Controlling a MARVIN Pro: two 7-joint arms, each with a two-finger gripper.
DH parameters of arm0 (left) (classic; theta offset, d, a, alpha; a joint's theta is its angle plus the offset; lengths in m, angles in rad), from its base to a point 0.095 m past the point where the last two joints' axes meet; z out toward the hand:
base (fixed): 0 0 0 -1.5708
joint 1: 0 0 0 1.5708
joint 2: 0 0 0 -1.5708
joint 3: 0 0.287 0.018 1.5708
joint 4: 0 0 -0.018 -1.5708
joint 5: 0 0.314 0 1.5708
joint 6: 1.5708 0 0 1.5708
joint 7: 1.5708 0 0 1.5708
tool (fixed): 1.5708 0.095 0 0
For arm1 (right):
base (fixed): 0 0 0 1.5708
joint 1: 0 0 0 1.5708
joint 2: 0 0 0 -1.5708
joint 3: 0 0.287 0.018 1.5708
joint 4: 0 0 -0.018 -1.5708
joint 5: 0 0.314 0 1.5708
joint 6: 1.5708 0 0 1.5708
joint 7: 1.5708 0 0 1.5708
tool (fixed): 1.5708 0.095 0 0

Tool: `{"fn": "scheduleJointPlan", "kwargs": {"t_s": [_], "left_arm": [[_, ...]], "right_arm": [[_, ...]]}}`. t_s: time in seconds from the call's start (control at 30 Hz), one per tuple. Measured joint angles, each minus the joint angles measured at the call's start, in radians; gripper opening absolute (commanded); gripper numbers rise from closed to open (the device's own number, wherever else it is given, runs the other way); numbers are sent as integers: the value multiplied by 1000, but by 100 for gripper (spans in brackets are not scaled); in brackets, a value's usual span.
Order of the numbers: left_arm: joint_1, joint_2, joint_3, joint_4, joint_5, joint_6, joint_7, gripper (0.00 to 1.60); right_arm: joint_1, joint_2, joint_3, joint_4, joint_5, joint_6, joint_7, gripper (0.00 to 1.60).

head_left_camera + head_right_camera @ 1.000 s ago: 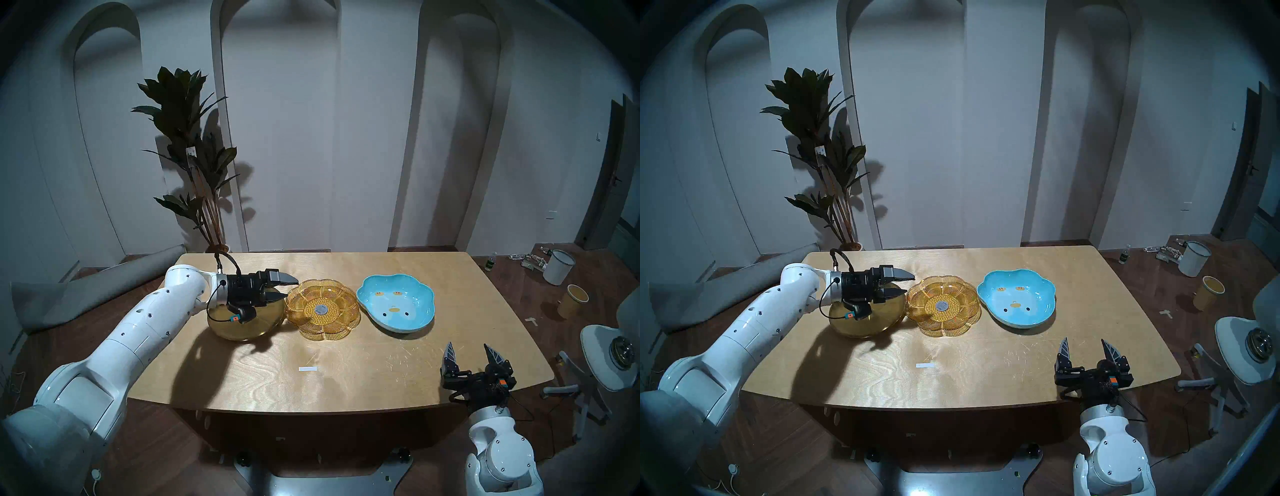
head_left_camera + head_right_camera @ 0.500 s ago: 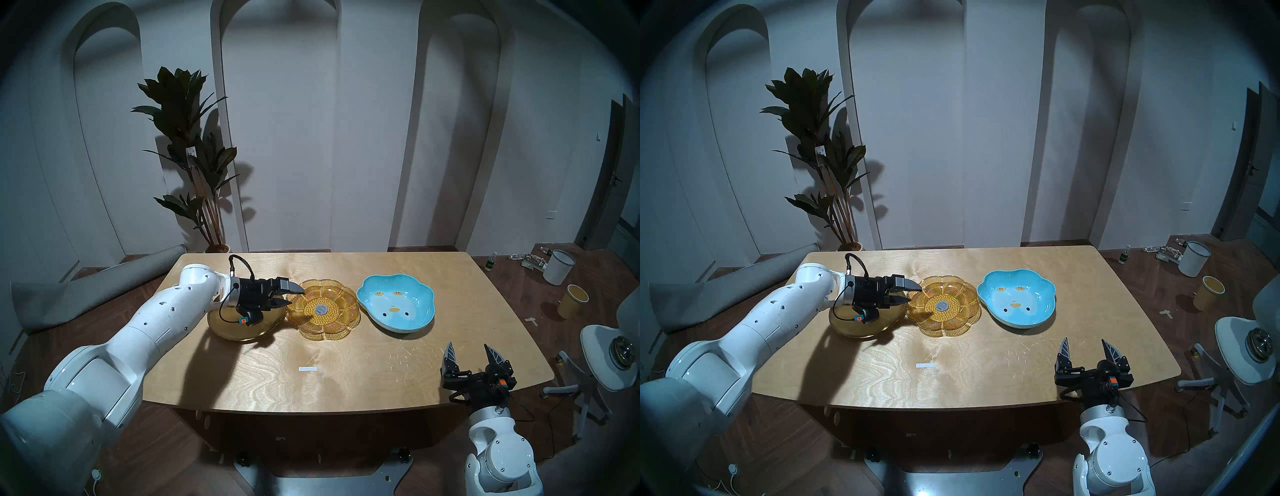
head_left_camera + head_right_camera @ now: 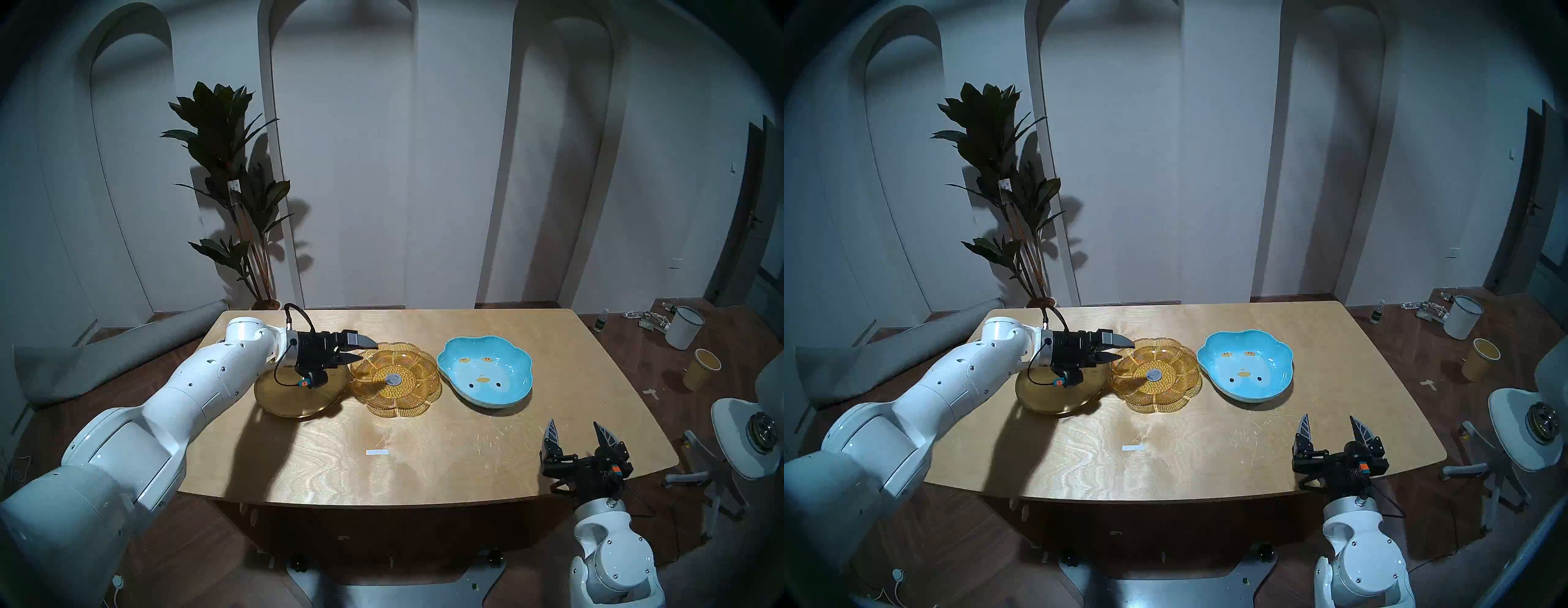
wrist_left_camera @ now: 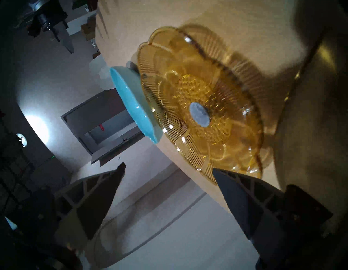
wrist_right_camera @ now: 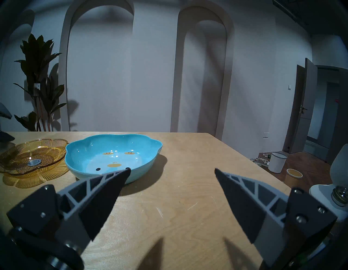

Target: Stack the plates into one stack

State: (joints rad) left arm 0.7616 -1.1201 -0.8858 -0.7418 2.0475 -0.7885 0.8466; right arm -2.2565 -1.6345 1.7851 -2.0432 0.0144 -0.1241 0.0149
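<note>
The right jaws (image 3: 580, 432) stand wide apart and empty above the near right corner of the desk (image 3: 424, 475), pointing toward the far wall. A small white strip (image 3: 377, 452) lies on the bare wood near the middle of the desk. Farther back, the three plates lie in a row, none stacked: the gold metal plate (image 3: 292, 399) at the left, the amber flower plate (image 3: 396, 379) in the middle, the blue lobed dish (image 3: 483, 370) at the right. The gold plate and the amber one lie just beside each other, possibly touching; the head views do not settle it. The blue dish sits apart from the amber plate by a narrow gap. The left jaws (image 3: 365, 351) are spread open and hold nothing; they hang over the gold plate's far right part, tips at the amber plate's left rim, one finger above the other. In the blurred left wrist view the lower finger (image 4: 244, 196) lies at that rim; contact cannot be told. A potted plant (image 3: 229, 187) stands behind the desk's far left corner.
</note>
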Motion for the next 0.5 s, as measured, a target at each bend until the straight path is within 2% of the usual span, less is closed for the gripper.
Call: {"fn": "scheduleJointPlan", "kwargs": {"t_s": [0.17,0.5], "left_arm": [[-32,13,12,5,25,23,30,160],[-87,-4,103,129,164,151,74,160]], "right_arm": [[0,-1,0,0,-1,0,1,160],[0,-4,1,0,-1,-1,3,160]]}}
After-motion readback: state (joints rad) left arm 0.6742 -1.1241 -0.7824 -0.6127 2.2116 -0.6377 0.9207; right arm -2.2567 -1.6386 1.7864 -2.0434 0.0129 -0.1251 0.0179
